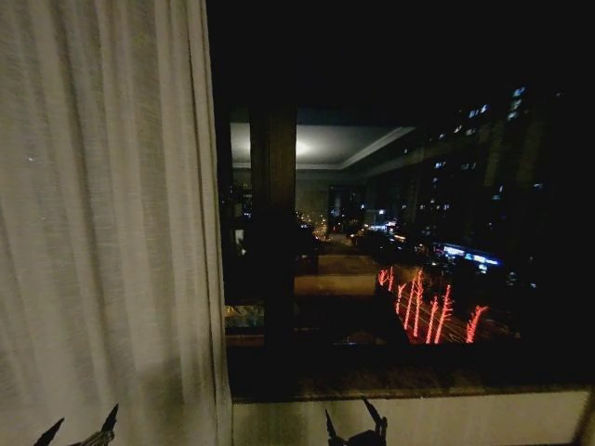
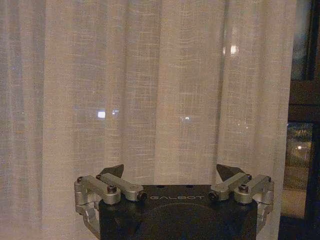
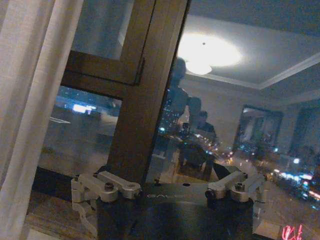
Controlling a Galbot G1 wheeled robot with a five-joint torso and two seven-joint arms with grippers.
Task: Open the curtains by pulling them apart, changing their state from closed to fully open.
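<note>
A: What is closest to us?

B: The 2 grippers. In the head view the left gripper (image 1: pixel 79 429) pokes up at about 7 o'clock, low in the picture. The right gripper (image 1: pixel 355 423) pokes up at about 6 o'clock, just a bit right of the middle.

A: Are their fingers apart or together?

B: Apart, both of them. In the left wrist view the left gripper (image 2: pixel 170 172) has its 2 dark tips spread wide with nothing between them. The right gripper (image 3: pixel 162 172) looks the same in the right wrist view, wide and holding nothing.

A: Where is the curtain?

B: Just past the left gripper. One curtain panel (image 1: pixel 107 223) hangs from 12 o'clock down to 6 o'clock on the left side of the head view. It is thin, creamy white and full of folds. In the left wrist view the curtain panel (image 2: pixel 150 90) hangs right in front of the spread fingers, but I cannot tell if they touch it.

A: And behind the right gripper?

B: The bare window (image 1: pixel 400 242), at about 3 o'clock. A dark window frame (image 3: pixel 145 100) stands up in it. The edge of the curtain panel (image 3: pixel 30 100) is beside that frame. Far away there are city lights and red glowing trees (image 1: pixel 428 311).
</note>
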